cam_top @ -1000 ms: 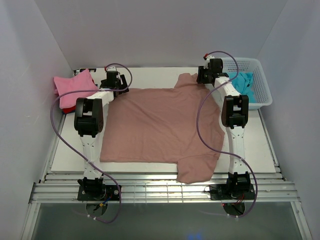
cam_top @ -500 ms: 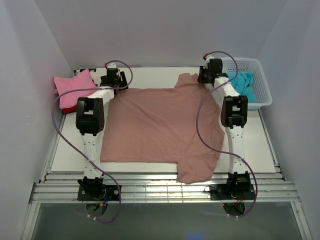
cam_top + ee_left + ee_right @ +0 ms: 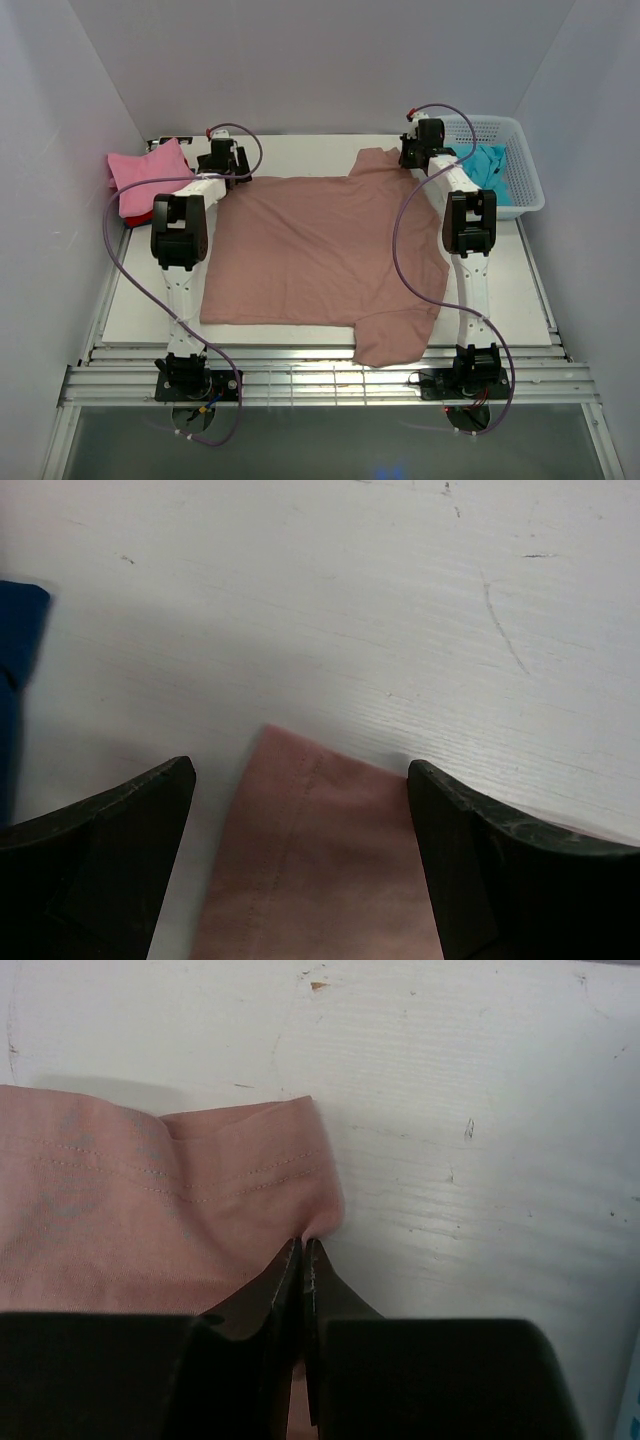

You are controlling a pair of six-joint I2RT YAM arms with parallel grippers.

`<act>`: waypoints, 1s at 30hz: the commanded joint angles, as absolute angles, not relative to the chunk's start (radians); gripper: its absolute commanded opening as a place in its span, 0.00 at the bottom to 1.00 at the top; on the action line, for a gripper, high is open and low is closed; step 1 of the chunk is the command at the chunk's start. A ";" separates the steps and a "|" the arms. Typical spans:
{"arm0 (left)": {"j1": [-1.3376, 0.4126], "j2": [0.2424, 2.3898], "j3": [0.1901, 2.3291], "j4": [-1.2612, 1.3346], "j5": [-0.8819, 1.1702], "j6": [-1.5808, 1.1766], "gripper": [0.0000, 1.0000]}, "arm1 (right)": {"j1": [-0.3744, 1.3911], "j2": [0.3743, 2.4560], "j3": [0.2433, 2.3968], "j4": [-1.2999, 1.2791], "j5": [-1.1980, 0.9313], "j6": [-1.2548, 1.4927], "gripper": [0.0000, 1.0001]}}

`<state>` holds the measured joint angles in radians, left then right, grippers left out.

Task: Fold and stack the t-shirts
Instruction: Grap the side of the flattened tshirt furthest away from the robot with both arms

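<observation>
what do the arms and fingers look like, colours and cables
Both the left arm and the right arm are slim white links with boxy black joint housings. A thin purple cable loops loosely along each. The fingers are matte black wedges tapering to narrow tips.

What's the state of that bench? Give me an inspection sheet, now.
Surface: white table, scuffed, mostly under cloth.
Job's things: dusty rose t-shirt spread flat, one sleeve over the near edge; pink t-shirt folded on a red t-shirt, far left; turquoise t-shirt in the white basket.
Clutter: white basket, far right.
Hands: left hand open, straddling a rose corner; right hand shut on the rose hem.
Cables: purple cables loop along both arms.
Surroundings: white walls on three sides.
</observation>
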<state>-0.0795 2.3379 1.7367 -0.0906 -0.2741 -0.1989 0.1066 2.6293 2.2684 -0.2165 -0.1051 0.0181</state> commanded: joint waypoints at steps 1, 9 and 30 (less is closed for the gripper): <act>-0.071 2.338 1.775 -0.098 -0.288 -0.193 0.98 | 0.103 2.550 2.238 -0.233 -0.063 0.005 0.08; -0.071 2.344 1.773 -0.126 -0.284 -0.215 0.71 | 0.103 2.549 2.230 -0.242 -0.064 0.005 0.08; -0.071 2.361 1.793 -0.075 -0.264 -0.215 0.00 | 0.104 2.480 2.189 -0.066 -0.127 0.120 0.08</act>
<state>-0.0734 2.3600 1.7702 -0.1116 -0.2794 -0.2241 0.1059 2.5607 2.1448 -0.1516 -0.0967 0.0761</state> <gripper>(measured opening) 0.022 0.081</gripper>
